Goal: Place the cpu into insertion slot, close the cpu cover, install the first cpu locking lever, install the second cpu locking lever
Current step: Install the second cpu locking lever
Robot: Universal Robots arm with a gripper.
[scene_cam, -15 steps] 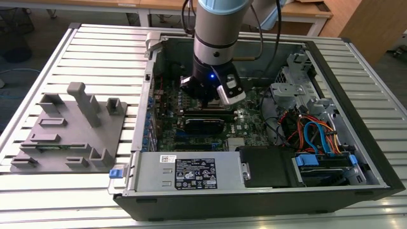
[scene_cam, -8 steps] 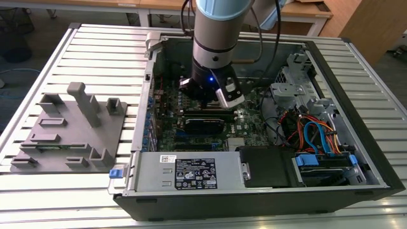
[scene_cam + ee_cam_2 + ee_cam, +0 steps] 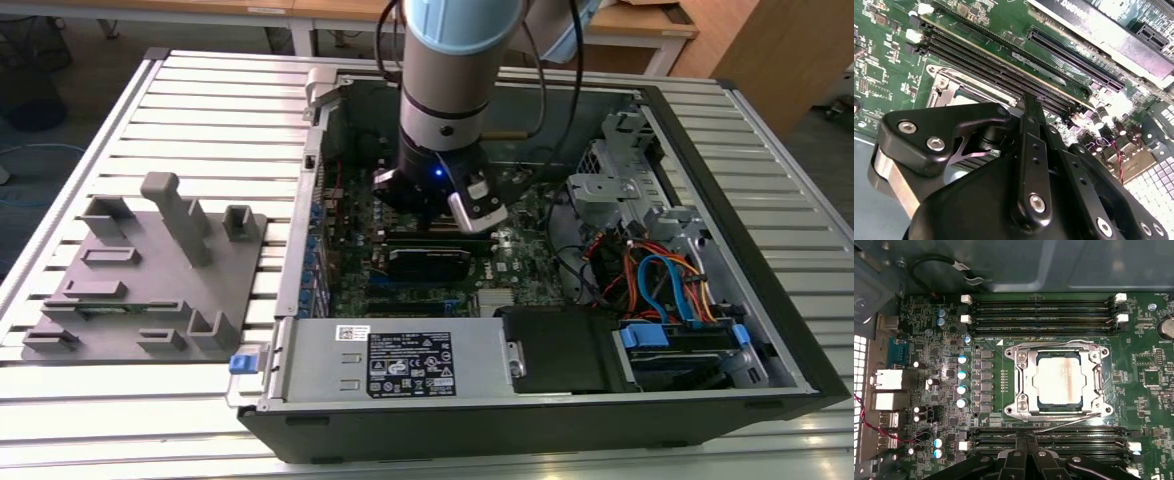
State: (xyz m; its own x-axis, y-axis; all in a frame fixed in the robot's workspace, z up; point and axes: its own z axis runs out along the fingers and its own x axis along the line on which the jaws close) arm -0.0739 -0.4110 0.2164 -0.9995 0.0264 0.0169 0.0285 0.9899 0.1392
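1. The cpu (image 3: 1061,381) already lies flat in the insertion slot (image 3: 1102,409) on the green circuit board (image 3: 944,340), with its silvery top facing up.
2. The cpu cover (image 3: 1024,382) is down. Its silver frame sits around the chip, and the chip shows through the window.
3. Judging by this, the work has reached the locking levers. A thin wire lever (image 3: 1064,423) runs slanted along the socket's side nearest the pincer and looks not yet tucked home. I cannot tell whether the wire along the opposite side is latched.
4. The gripper (image 3: 1026,440) has its two fingers pressed together with nothing between them. The tip points at the memory slots (image 3: 1054,445) just beside that slanted lever. In the second wrist view the gripper (image 3: 1030,102) shows the same closed tip low over the board.
5. In the exterior view, the arm (image 3: 447,60) reaches down into the open computer case (image 3: 747,250). It is toward the far side and the exterior view's left, well apart from the grey power supply box (image 3: 387,365) at the near edge.
6. As a judgement, seating a lever calls for a firm press with the closed tip, down and sideways under its catch, without scraping the neighbouring slots.
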